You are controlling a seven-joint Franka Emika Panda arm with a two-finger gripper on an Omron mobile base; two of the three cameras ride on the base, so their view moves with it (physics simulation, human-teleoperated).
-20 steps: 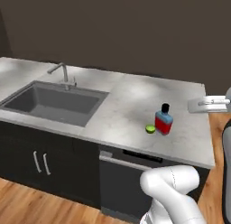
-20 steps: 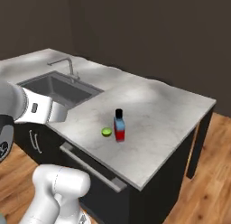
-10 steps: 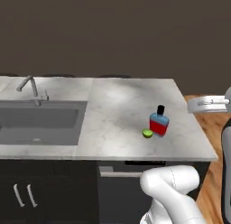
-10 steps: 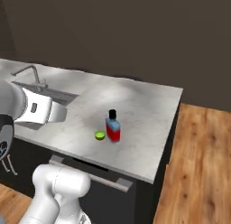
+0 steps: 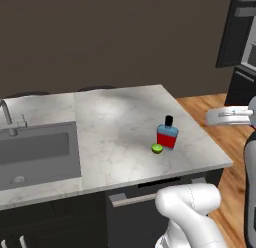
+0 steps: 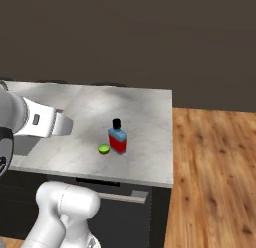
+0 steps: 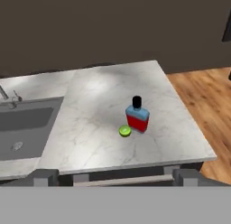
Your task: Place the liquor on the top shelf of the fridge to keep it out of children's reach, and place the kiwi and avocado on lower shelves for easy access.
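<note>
1. The liquor (image 5: 167, 134) is seen standing upright on the marble counter (image 5: 115, 122), right of centre in the left base view, with the kiwi (image 5: 157, 148) just beside its base at lower left; whether the two touch cannot be told.
2. The gripper (image 7: 115, 178) is held well back from the counter's near edge, nothing between its tips. The tips are spread wide at the bottom corners of the hand view.
3. The step in hand is judged to be the approach to the bottle. A grasp on the red lower body is advised, taken from the side away from the kiwi so the fruit is not knocked.
4. The square body should be met flat-on by the fingers; the short black-capped neck is judged too small a purchase.
5. A sink (image 5: 35, 152) with its faucet (image 5: 7, 119) is shown at the left of the left base view.
6. Dark tall appliances at the upper right are shown in the left base view; whether one is the fridge cannot be told.
7. Wooden floor (image 6: 210, 177) fills the right of the right base view.
8. No avocado can be made out on the counter.
</note>
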